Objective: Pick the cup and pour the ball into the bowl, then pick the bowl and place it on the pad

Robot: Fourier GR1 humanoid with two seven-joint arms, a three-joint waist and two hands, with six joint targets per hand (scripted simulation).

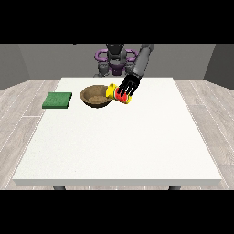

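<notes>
Pour step | robot hand (128, 86) at view's right clamped on tilted cup (119, 93) | we keep its mouth over the bowl (96, 96) rim — tip slowly — so the ball lands inside

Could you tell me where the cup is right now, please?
In the front view the cup is tipped on its side at the bowl's right rim, held by the hand, near the table's far edge.

No readable text, labels, brands, numbers or signs anywhere in view.
</notes>
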